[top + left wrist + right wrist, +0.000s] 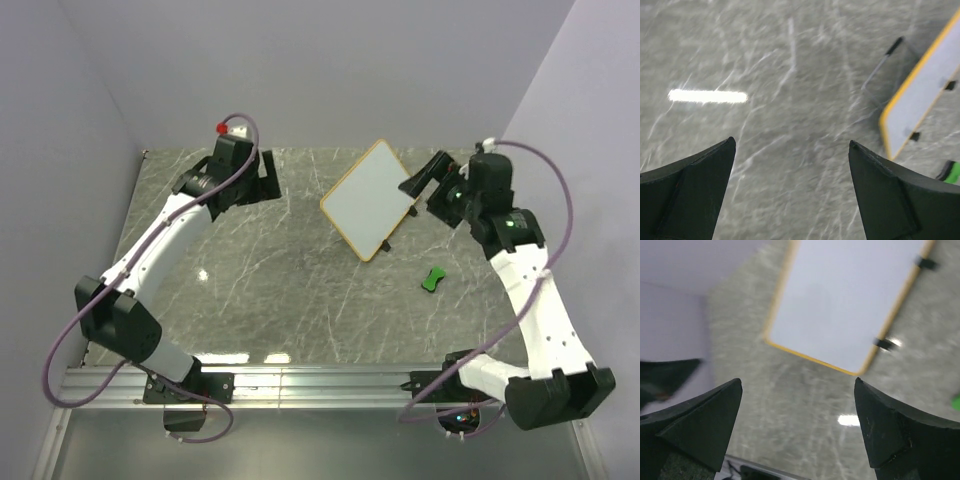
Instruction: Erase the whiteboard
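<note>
**Top external view.** The whiteboard [370,198] stands tilted on its stand on the grey marbled tabletop [280,290], right of centre toward the far side. It is turned so that one corner points at the arms. Its face shows blank white inside the tan frame. The right hand [420,175] is in the air, clear of the board's right edge, with fingers spread and nothing between them. The left hand [268,178] is well apart from the board, to its left, also spread and empty. A small green eraser [433,279] lies on the tabletop near the board's near corner, free of both hands.

**Left wrist view.** Both fingers [695,195] stand wide apart over bare tabletop. The board's framed edge and its thin dark stand [885,65] appear at the right. A green corner of the eraser shows at the lower right margin.

**Right wrist view.** The fingers [900,435] are spread. The board's blank face lies ahead, with two small black clips [884,343] on its right frame edge.
</note>
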